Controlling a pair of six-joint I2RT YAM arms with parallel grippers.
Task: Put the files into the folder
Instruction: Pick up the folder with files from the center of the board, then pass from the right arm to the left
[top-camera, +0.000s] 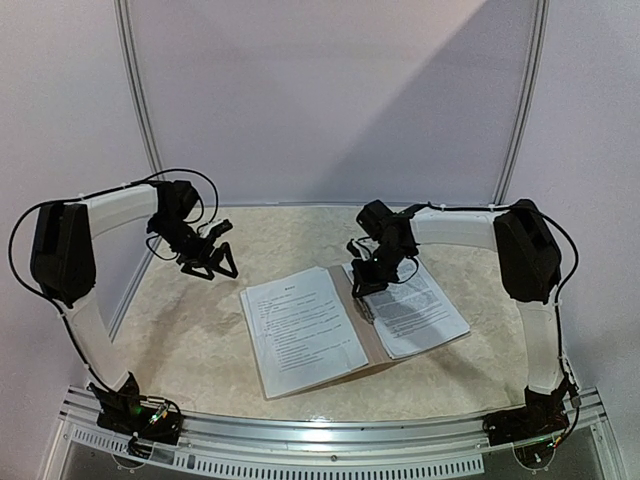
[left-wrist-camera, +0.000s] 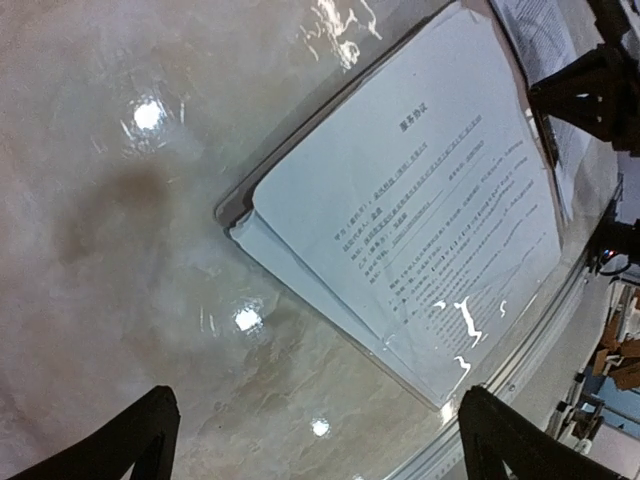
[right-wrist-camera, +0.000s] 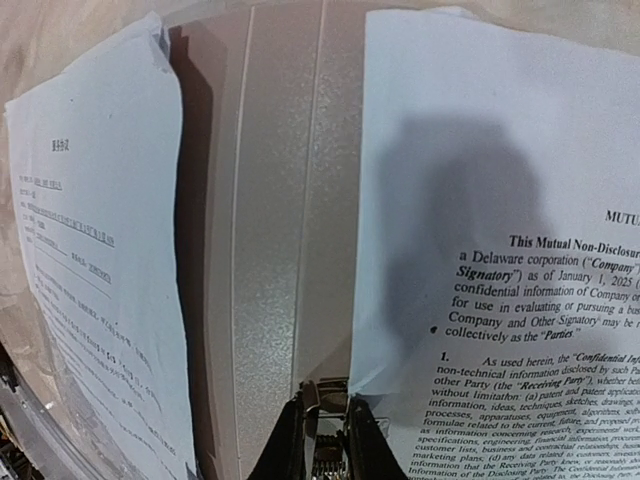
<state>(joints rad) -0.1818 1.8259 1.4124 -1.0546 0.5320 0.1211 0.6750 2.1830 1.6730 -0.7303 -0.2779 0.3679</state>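
While the left claw (top-camera: 208, 266) hangs wide open above the bare table (top-camera: 180, 335), well left of the folder, it grips nothing: in its wrist view both fingers (left-wrist-camera: 120, 440) sit far apart at the bottom corners with only table surface between them

Right claw (right-wrist-camera: 327, 408) is down on the folder's middle strip, jaws nearly closed, pinched on the silver clip (right-wrist-camera: 322, 386); the clip metal sits between the two black fingers (right-wrist-camera: 288, 440)

Folder (right-wrist-camera: 270, 250) lies open flat at table centre, tan inside facing up, fold lines running along the spine

Contents:
- left file (top-camera: 300, 330) on the left half, covering nearly all of it; near edge of the stack slightly fanned in the left wrist view
- right file (right-wrist-camera: 500, 300) on the right half, its inner edge just beside the clip, claw shadow across the page

Writing:
- right file: heading cut off at "MUTU", then "This Mutual Non-Disclosur…", "a Delaware corporation ("Company"…", "as of January 1, 2025", "Confidential Inf…", numbered clause "1."
- left file: Chinese text, heading reads like 服务协议; body lines too small to read

Only the tan strip between the two files shows bare folder
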